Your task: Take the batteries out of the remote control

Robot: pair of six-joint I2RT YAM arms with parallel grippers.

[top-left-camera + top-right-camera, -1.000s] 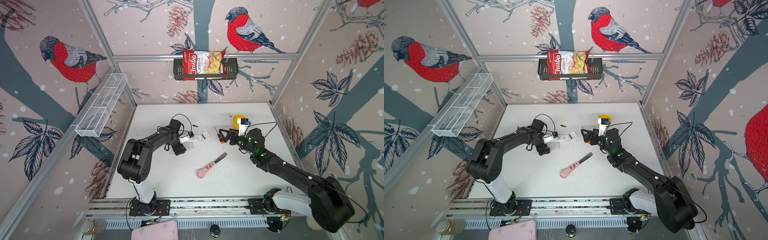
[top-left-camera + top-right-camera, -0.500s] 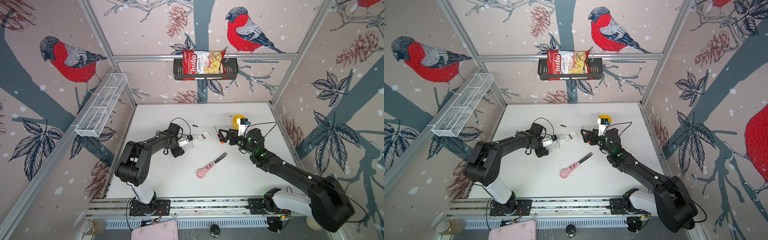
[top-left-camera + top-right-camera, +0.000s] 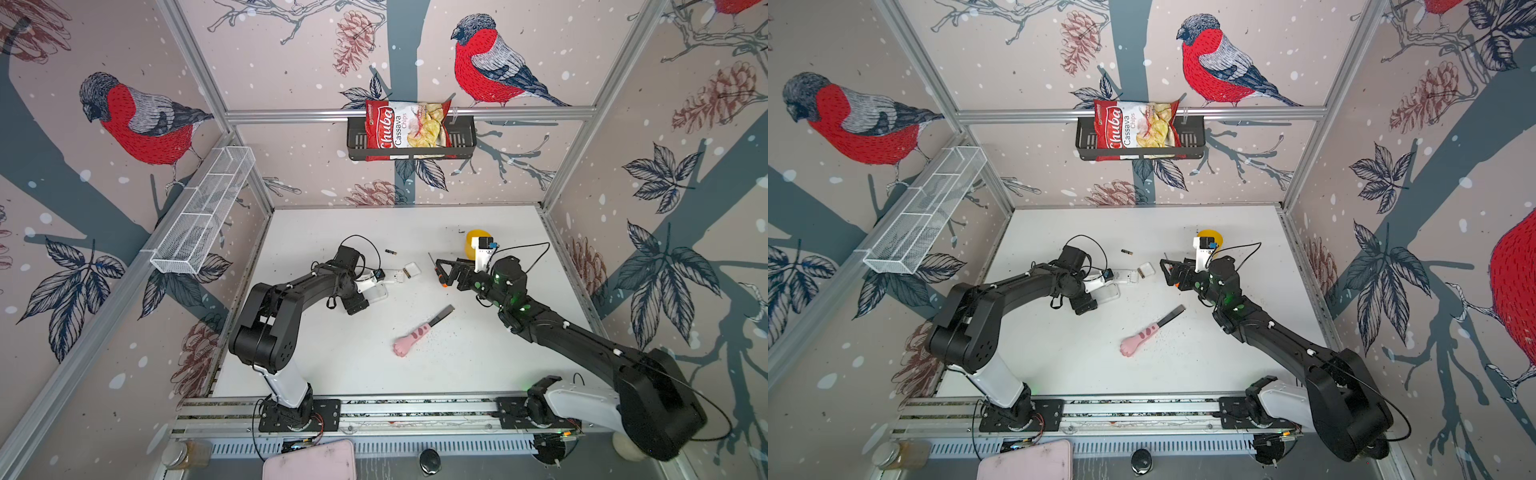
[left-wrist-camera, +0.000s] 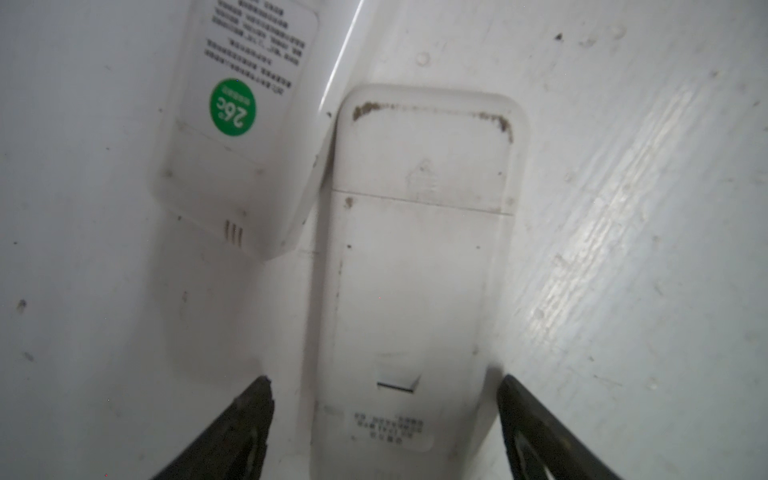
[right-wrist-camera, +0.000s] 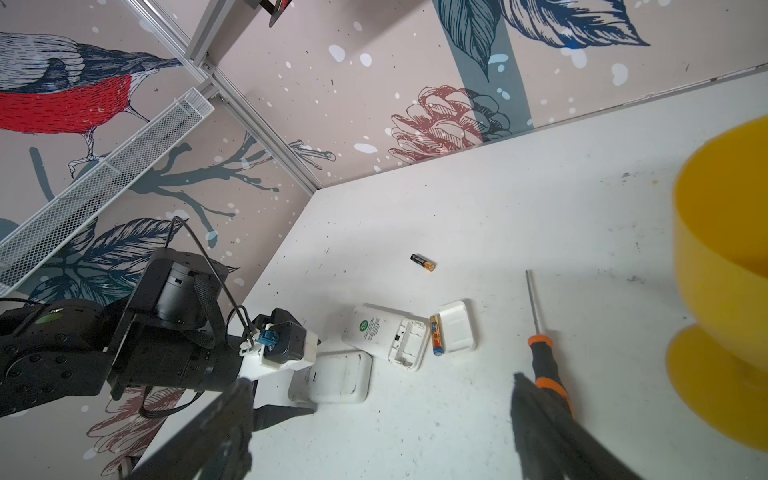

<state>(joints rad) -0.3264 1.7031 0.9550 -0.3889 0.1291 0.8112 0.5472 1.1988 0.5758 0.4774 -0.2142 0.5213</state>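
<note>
Two white remotes lie side by side. The green-stickered remote control (image 5: 376, 330) has its compartment open and empty. One battery (image 5: 435, 340) lies between it and the loose cover (image 5: 456, 326). Another battery (image 3: 390, 252) lies alone farther back, the same battery (image 5: 423, 262) showing in the right wrist view. My left gripper (image 4: 384, 382) is open and straddles the second remote (image 4: 415, 270), whose cover is closed; a gap shows beside one finger. My right gripper (image 3: 441, 272) is open and empty, beside the orange-and-black screwdriver (image 5: 540, 353).
A yellow bowl (image 3: 473, 243) stands behind the right gripper. A pink paw-shaped scraper (image 3: 415, 338) lies mid-table toward the front. A black basket with a chips bag (image 3: 409, 126) hangs on the back wall, and a white wire shelf (image 3: 203, 212) on the left wall.
My left gripper has drawn back slightly toward the front left, along the closed remote. The right arm has not moved.
</note>
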